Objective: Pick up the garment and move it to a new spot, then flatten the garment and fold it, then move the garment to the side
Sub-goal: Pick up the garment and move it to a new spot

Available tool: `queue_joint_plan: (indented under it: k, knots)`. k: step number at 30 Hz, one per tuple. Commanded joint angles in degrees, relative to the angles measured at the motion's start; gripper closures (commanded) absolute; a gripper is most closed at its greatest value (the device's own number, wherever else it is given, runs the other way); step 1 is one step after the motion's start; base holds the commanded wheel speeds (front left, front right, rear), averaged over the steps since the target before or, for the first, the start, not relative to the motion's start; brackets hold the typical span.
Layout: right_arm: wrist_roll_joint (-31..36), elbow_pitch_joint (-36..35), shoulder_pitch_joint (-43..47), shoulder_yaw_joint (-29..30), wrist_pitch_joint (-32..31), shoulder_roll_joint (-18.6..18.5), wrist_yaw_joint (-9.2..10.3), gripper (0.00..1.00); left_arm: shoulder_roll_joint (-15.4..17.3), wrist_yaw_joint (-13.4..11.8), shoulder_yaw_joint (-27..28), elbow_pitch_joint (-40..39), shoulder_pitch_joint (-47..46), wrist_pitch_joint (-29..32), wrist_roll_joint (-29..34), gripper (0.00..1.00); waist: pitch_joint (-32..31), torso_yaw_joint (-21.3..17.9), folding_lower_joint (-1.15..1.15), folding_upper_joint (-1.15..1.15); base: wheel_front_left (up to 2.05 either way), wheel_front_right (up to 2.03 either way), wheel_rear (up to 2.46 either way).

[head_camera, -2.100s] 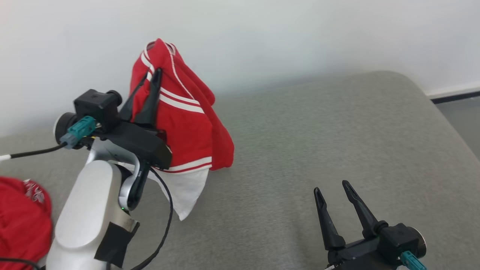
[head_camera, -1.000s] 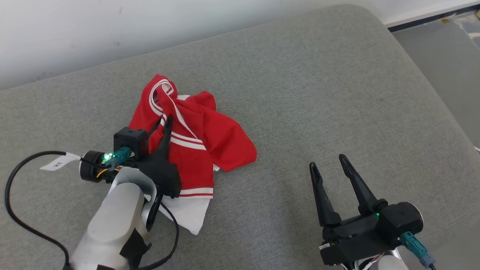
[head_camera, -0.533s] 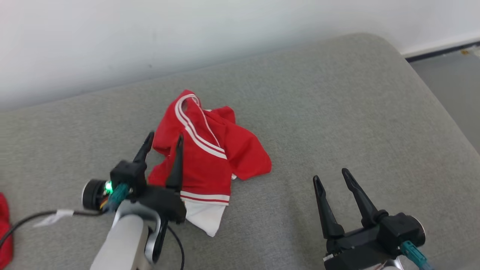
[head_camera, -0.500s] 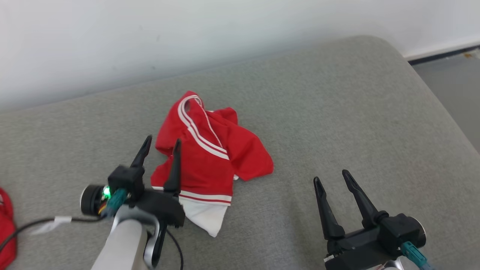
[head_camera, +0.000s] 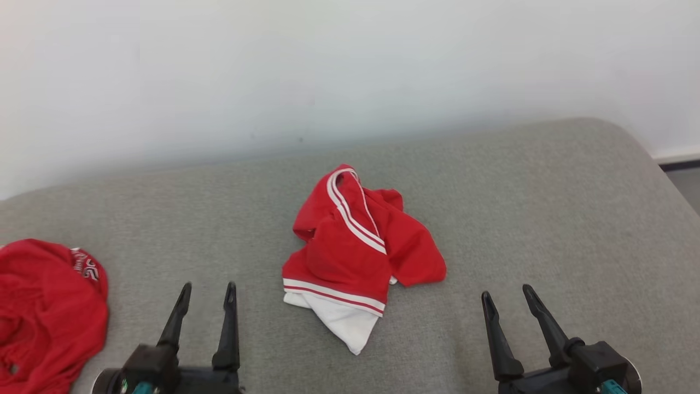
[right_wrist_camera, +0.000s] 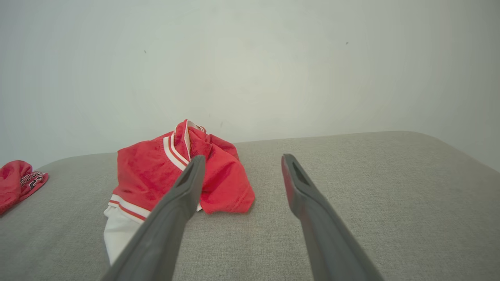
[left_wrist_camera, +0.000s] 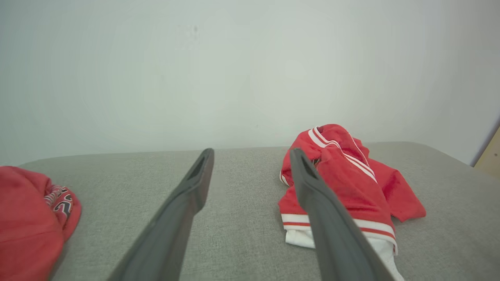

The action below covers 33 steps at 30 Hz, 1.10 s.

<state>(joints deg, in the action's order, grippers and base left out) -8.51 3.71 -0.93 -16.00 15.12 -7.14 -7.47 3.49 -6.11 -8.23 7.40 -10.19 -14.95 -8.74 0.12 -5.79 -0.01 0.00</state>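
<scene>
The left gripper (head_camera: 209,285) sits at the near left with its two dark fingers spread wide and nothing between them. The right gripper (head_camera: 506,290) sits at the near right, spread just as wide and also empty. Neither touches any cloth.

The red garment (head_camera: 355,246) lies in a crumpled heap on the grey cushion (head_camera: 547,219), between the two grippers and a little farther off than their fingertips. It is to the right of the left gripper and to the left of the right one, apart from both. Its white-striped hem and a white flap face the near side, and a striped edge rises at its far end.

A second red cloth (head_camera: 44,306) lies at the far left, well apart from the garment. A pale wall (head_camera: 328,71) stands behind the cushion.
</scene>
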Motion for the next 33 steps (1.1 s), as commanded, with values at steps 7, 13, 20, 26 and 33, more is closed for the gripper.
queue_joint_plan:
  k: [7, 13, 20, 26, 33]
  knots:
    - [1.5, -0.1, 2.8, 0.4, 0.0, -0.9, -0.04, 0.00, 0.7, 0.8, 2.8, -6.7, 7.4, -0.3, 3.2, 0.00, -4.3, 3.2, 0.01, 0.00, 0.00, 0.00, 0.00]
    - [2.4, -1.9, 6.1, 2.1, 0.0, -0.7, -0.04, 0.00, 0.6, 1.2, 3.0, -11.7, 13.8, -0.3, 6.2, 0.00, -6.4, 3.6, 0.01, 0.00, 0.00, 0.00, 0.00]
    - [3.0, -3.3, 9.5, 3.4, 0.0, -0.5, -0.04, 0.00, 0.3, 0.9, 3.0, -13.0, 18.9, -0.3, 7.3, 0.00, -7.8, 3.4, 0.01, 0.00, 0.00, 0.00, 0.00]
    - [2.9, -3.5, 11.0, 3.0, 0.0, -0.6, -0.04, 0.00, 0.0, 0.1, 4.0, -12.9, 20.7, -0.3, 6.6, 0.00, -8.3, 3.4, 0.01, 0.00, 0.00, 0.00, 0.00]
    - [2.5, -3.3, 11.2, 2.9, 0.0, -0.9, -0.04, 0.00, -0.3, 0.6, 3.8, -12.3, 20.8, -0.3, 7.0, 0.00, -8.4, 3.8, 0.01, 0.00, 0.00, 0.00, 0.00]
